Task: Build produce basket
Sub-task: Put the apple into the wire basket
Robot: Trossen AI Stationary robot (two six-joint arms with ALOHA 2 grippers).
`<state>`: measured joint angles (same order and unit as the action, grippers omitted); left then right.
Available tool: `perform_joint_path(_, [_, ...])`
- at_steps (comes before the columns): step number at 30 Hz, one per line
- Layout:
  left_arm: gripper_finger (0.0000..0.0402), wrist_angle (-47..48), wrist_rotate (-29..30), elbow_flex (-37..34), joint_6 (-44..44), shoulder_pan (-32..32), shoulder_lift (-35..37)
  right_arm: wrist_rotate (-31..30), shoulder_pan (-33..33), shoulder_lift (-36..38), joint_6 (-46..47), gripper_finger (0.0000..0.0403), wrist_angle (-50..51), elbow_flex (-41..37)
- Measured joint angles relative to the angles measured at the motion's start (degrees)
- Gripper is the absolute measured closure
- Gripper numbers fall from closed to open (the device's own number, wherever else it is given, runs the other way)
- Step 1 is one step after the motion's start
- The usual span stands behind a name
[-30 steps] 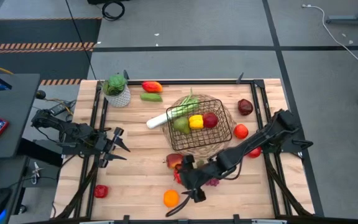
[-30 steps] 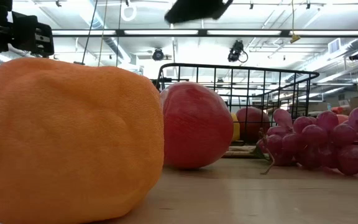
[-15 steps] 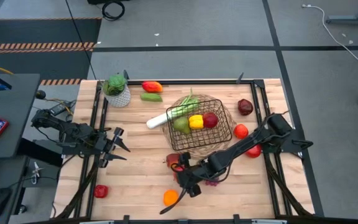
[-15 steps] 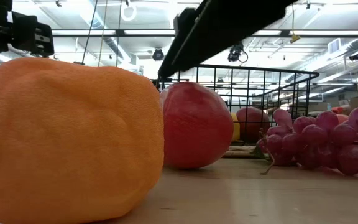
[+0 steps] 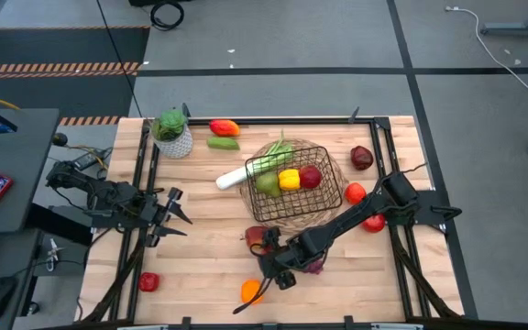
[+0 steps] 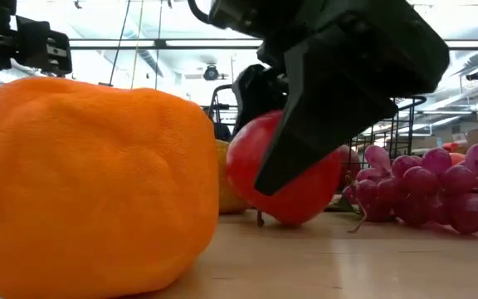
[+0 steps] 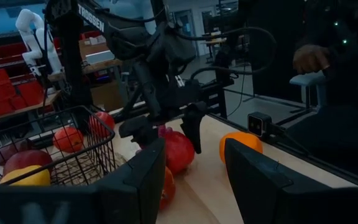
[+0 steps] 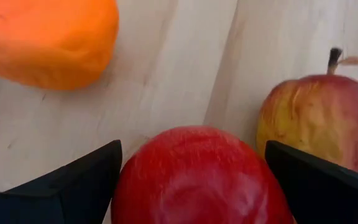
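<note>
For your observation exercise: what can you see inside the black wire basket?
Inside the basket: a yellow piece, a red apple, a green piece and the leek's leafy end. Anything beneath them is hidden.

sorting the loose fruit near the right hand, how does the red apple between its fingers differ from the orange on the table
The red apple is deep red and glossy; the orange is matte with a dimpled skin. The red apple sits between the open fingers of the right hand; the orange lies apart with nothing around it. The red apple lies right beside a yellow-red apple; the orange has bare wood around it. Both are round and outside the basket.
</note>
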<state>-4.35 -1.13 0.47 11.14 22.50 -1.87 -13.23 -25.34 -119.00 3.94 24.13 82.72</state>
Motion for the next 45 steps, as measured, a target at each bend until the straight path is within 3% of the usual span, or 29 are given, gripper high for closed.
perform_joint_path(5, [0.0230, -0.1, 0.0, 0.0, 0.0, 0.0, 0.0, 1.4, 0.3, 0.0, 8.1, 0.0003, 2.1, 0.0])
perform_joint_path(22, [0.0230, -0.1, 0.0, 0.0, 0.0, 0.0, 0.0, 5.7, 0.8, 0.1, 8.7, 0.0004, 8.8, 0.0])
perform_joint_path(35, [0.0230, -0.1, 0.0, 0.0, 0.0, 0.0, 0.0, 6.0, 1.2, 0.2, 8.0, 0.0038, 11.9, 0.7])
perform_joint_path(45, [0.0230, -0.1, 0.0, 0.0, 0.0, 0.0, 0.0, 14.7, 5.0, 1.2, 9.4, 0.0038, 18.1, 7.3])
